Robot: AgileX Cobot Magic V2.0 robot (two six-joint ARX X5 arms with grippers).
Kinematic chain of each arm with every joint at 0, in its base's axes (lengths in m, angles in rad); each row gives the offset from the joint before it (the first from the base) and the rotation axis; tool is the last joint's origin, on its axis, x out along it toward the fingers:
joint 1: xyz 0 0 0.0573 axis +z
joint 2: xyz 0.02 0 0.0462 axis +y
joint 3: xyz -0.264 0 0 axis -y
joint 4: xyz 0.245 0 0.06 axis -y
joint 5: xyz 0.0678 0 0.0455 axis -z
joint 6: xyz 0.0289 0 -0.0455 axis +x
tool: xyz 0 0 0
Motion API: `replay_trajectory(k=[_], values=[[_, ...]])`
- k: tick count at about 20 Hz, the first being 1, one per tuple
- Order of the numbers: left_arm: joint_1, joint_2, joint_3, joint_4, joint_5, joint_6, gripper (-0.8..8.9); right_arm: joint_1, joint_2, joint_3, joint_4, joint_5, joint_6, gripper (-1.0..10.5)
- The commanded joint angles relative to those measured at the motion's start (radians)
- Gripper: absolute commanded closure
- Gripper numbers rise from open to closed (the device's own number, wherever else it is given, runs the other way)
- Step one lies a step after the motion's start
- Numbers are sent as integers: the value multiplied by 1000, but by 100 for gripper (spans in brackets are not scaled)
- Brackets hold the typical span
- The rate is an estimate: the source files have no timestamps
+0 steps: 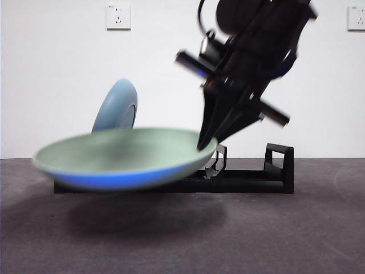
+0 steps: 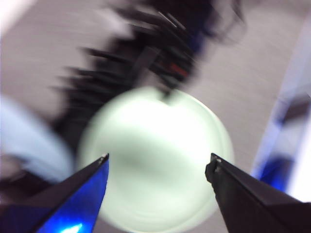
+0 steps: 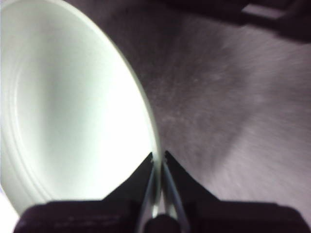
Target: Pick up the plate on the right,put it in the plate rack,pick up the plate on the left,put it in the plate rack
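Pinching the rim of the green plate (image 1: 122, 155) between my right gripper (image 3: 158, 156) jaws, I hold it in the air before the plate rack (image 1: 274, 177), nearly flat, hollow side up. A blue plate (image 1: 117, 107) stands in the rack. My left gripper (image 2: 158, 165) hovers above with jaws apart.

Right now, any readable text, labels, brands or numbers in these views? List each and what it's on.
None can be read.
Wall sockets and: each has a tiny dark mark at its top, too small to read.
Green plate, blue plate and black rack: no print visible.
Right gripper, shut on the green plate's rim, and left gripper: no labels visible; the left wrist view is blurred.
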Motion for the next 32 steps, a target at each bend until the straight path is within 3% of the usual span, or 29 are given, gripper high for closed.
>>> replay_trajectory(k=[1, 5, 9, 11, 22, 23, 25, 32], values=[[-100, 55, -8, -4, -22, 14, 472, -27, -39, -6, -37, 0, -21, 962], [-301, 172, -8, -3, -206, 15, 473, -73, -103, -6, -109, -2, -43, 962], [-419, 277, -8, 26, -343, 29, 486, -100, -165, -6, -166, -9, -65, 962], [-436, 313, -8, 58, -342, 33, 538, -100, -204, -6, -189, -8, -72, 962], [-441, 357, -8, 150, -340, 64, 545, -100, -408, -6, -295, -8, -87, 962], [-441, 357, -8, 153, -340, 67, 613, -100, -417, -6, -300, -8, -87, 962], [-441, 359, -8, 151, -332, 94, 837, -101, -428, -6, -316, -8, -88, 962], [-441, 359, -8, 168, -308, 113, 822, -102, -432, -6, -332, -8, -105, 945]])
